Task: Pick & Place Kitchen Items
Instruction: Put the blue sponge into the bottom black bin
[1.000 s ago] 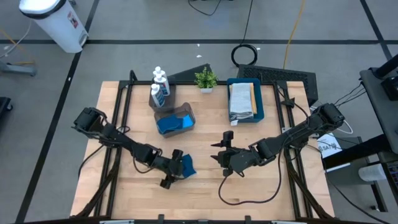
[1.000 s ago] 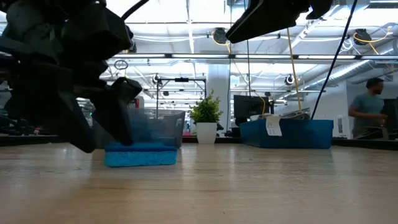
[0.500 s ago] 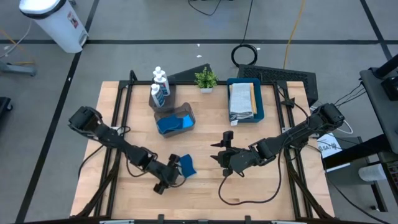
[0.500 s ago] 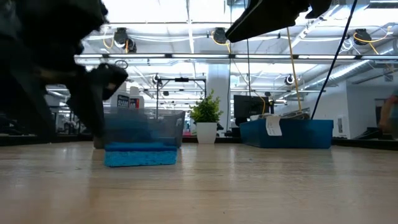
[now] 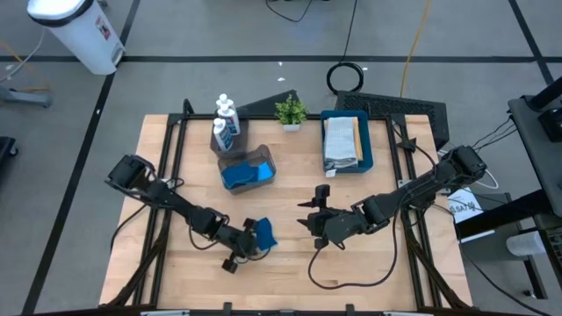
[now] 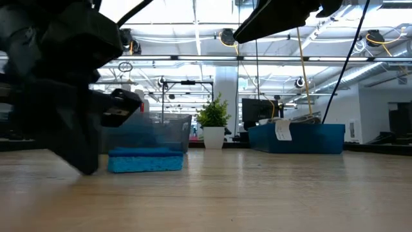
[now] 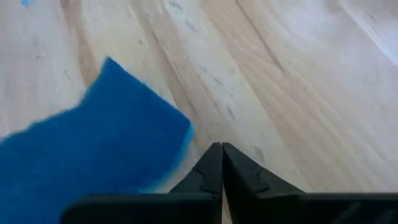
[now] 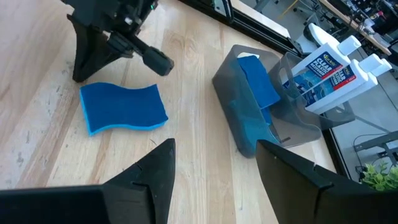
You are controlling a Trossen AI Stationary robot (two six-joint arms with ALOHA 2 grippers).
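From above, the pale wooden slatted table (image 5: 351, 272) carries both dark arms: the left gripper (image 5: 239, 254) sits low near the front middle, just beside a wavy-edged blue sponge (image 5: 262, 233) lying flat on the boards, and the right gripper (image 5: 313, 219) waits a little way to the right of that sponge. Farther back stand three small white bottles with blue labels (image 5: 225, 123), a clear grey plastic bin (image 5: 247, 167) holding more blue sponges, a small green potted plant (image 5: 291, 111) and a rectangular blue tray (image 5: 366, 145) with folded cloths (image 5: 341, 140) in it. At table height, the left gripper (image 6: 77, 151) fills the near side as a dark mass resting down at the wood, with the blue sponge (image 6: 145, 160) lying flat behind it in front of the clear bin (image 6: 154, 132); the plant (image 6: 213, 122) and blue tray (image 6: 302, 138) stand farther off. Past the left wrist, the two dark fingers (image 7: 208, 171) are pressed together tip to tip with nothing between them, right at the sponge's (image 7: 93, 149) corner edge. Past the right wrist, the two dark fingers (image 8: 149, 177) stand spread apart and empty, looking toward the sponge (image 8: 123, 107), the left gripper (image 8: 84, 65) beside it, the bin (image 8: 261, 106) and the bottles (image 8: 326, 68).
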